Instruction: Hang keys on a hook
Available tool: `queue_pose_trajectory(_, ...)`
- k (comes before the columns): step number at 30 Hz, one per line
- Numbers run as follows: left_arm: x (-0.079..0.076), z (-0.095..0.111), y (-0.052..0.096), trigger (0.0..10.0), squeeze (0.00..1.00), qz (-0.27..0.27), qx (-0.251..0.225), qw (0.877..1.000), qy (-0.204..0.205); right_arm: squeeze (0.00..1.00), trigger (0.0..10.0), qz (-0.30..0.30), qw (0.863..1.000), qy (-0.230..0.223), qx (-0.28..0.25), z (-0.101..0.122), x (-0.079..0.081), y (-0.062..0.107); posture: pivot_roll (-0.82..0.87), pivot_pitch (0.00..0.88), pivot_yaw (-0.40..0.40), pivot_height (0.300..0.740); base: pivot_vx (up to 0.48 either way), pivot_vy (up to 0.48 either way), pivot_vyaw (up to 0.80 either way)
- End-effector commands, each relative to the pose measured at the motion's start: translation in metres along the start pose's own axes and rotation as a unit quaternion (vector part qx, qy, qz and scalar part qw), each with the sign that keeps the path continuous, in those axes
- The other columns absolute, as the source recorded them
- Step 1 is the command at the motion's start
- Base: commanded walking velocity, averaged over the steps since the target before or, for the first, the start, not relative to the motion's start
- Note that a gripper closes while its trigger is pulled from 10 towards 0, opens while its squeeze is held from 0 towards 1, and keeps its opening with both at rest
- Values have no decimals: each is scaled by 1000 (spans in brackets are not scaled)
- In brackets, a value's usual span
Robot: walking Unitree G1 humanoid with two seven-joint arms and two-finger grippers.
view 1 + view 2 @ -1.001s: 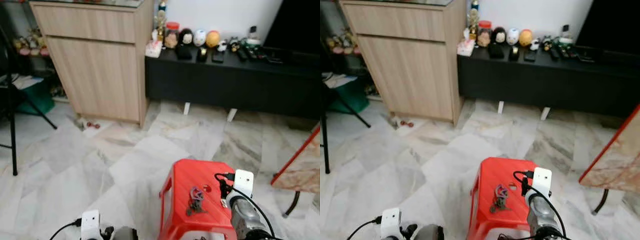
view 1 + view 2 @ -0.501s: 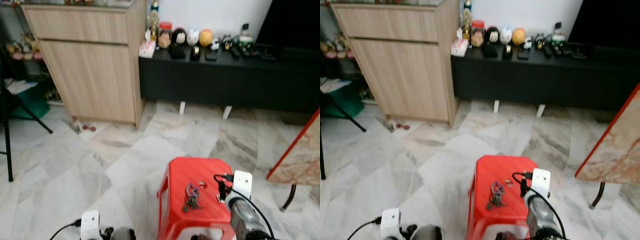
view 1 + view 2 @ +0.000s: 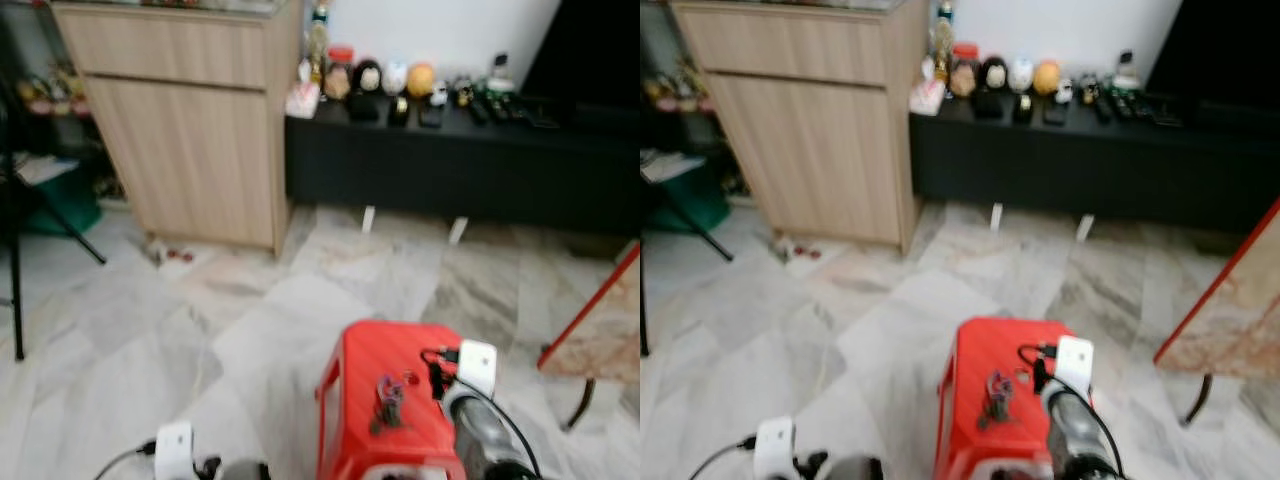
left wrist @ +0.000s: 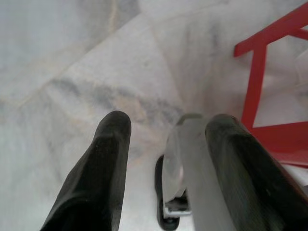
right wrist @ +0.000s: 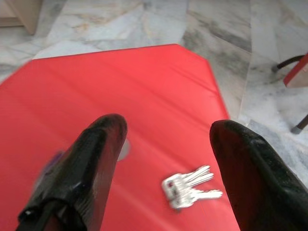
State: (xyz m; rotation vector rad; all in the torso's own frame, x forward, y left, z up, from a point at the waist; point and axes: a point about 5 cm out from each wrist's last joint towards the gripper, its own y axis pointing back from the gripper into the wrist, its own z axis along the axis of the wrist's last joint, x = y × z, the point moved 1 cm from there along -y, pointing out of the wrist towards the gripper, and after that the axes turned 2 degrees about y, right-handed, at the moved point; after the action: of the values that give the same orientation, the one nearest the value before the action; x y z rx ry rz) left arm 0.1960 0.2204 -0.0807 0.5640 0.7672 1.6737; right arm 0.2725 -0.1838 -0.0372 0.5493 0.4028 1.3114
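The keys point(image 5: 188, 187) lie flat on the red stool point(image 5: 144, 96), a small silver bunch in the lower middle of the right wrist frame, framed by the gap between the two black fingers point(image 5: 86, 168) of the right hand point(image 5: 168, 173). That hand is spread wide and holds nothing; the keys lie beyond it, apart from both fingers, a little nearer the finger on the frame's right side. A blurred purple thing sits at the left finger's edge, too smeared to identify.

In the left eye view another bunch point(image 3: 387, 400) shows as a dark cluster with a purple tag in the lower centre of the frame, on the stool's top, just left of the right arm's white wrist module.

The left hand point(image 4: 168, 159) is low, its fingers spread and empty, over the marble floor point(image 4: 72, 57) beside the stool's red leg.

Upper left of the left eye frame stands a wooden cabinet point(image 3: 190, 120); a black low surface point(image 3: 450, 160) with small figurines runs along the top right.
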Motion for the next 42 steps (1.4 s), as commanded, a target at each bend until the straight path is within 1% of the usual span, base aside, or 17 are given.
queue_pose_trajectory(1, -8, -2, 0, 10000, 0, -11, 6, 1000, -2, 0, 10000, -10, 1000, 2, 6, -1, -9, 0, 79, 22, -73, 628, 281, 0, 0)
queue_pose_trajectory(11, -8, -2, 0, 10000, 0, -11, 5, 1000, -3, 0, 10000, -4, 1000, 6, 17, -6, -8, 1, 78, 23, -72, 628, 27, 0, 0)
queue_pose_trajectory(17, -8, -4, 0, 10000, 0, -13, 7, 1000, -4, 0, 10000, 11, 998, 29, 52, -19, -3, 3, 79, 30, -71, 628, 0, 0, 0)
queue_pose_trajectory(22, -8, -5, 0, 10000, 0, -13, 9, 1000, -4, 0, 10000, 30, 995, 65, 75, -24, 1, 4, 82, 38, -72, 628, 0, 0, 0)
queue_pose_trajectory(31, -6, -12, 2, 10000, 0, -13, 16, 1000, -5, 0, 10000, 47, 995, 66, 61, -17, 10, 2, 88, 46, -73, 628, 0, 0, 0)
queue_pose_trajectory(37, -3, -19, 5, 10000, 0, -11, 18, 1000, -6, 0, 10000, 56, 995, 73, 42, -8, 17, 1, 91, 76, -71, 628, 0, 0, 0)
queue_pose_trajectory(41, -2, -21, 6, 10000, 0, -13, 17, 1000, -10, 0, 10000, 54, 995, 74, 39, -7, 16, 0, 88, 95, -67, 628, 0, 0, 0)
queue_pose_trajectory(42, -2, -22, 7, 10000, 0, -15, 16, 1000, -13, 0, 10000, 51, 995, 72, 36, -6, 15, 0, 85, 111, -67, 628, 0, 0, 0)
